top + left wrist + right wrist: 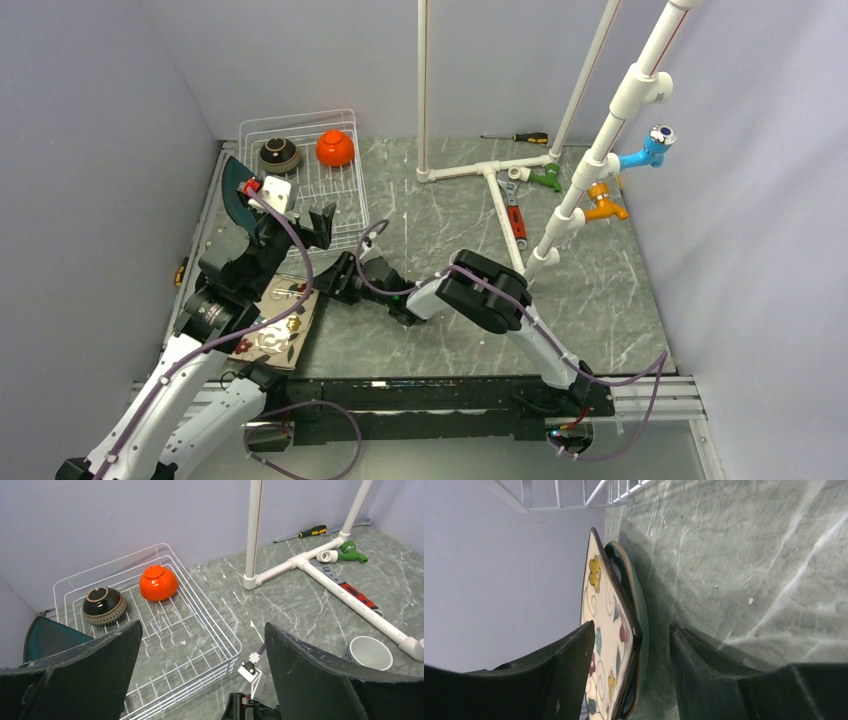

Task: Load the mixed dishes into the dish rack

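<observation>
The white wire dish rack (345,205) stands at the back left and holds the dark brown bowl (279,153) and the orange bowl (335,148), both upside down. The dark teal plate (236,190) stands on edge at the rack's left side. My left gripper (297,232) hangs open and empty above the rack's (210,625) near end. The brown floral plate (283,322) lies by the table's left front. In the right wrist view it (599,615) rests on a green plate (643,615). My right gripper (631,640) is open, its jaws either side of the stacked plates' edge.
A white pipe frame (497,190) with green, blue and orange taps stands at the back right. A screwdriver (520,137) and a red-handled tool (516,218) lie by it. A white cup (370,652) sits near a pipe end. Grey walls enclose the table.
</observation>
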Tool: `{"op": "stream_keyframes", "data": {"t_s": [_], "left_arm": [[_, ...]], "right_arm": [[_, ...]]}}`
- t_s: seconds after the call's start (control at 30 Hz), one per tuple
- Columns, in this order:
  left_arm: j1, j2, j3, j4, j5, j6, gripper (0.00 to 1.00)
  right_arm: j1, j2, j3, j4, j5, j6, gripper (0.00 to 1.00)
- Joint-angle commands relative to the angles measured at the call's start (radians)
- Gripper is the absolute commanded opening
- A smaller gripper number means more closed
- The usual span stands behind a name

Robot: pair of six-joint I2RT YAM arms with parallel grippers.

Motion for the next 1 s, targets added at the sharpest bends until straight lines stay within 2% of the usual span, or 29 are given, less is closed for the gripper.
{"op": "stream_keyframes", "data": {"t_s": [0.0, 0.43, 0.6, 0.77, 0.97], "left_arm": [[-0.005, -0.007, 0.011, 0.014, -0.014, 0.009, 0.97], [-0.005, 0.000, 0.010, 0.013, -0.011, 0.008, 0.98], [-0.005, 0.005, 0.010, 0.013, -0.006, 0.007, 0.98], [-0.005, 0.008, 0.008, 0.011, -0.007, 0.008, 0.98], [-0.005, 0.013, 0.009, 0.013, -0.008, 0.009, 0.98]], "right_arm": [[-0.006, 0.043, 0.029, 0.063, -0.006, 0.041, 0.56], [-0.003, 0.089, 0.087, 0.072, -0.054, 0.060, 0.46], [-0.003, 0.110, 0.113, 0.083, -0.084, 0.068, 0.39], [-0.005, 0.110, 0.108, 0.111, -0.095, 0.090, 0.29], [-0.018, 0.091, 0.082, 0.161, -0.097, 0.120, 0.11]]}}
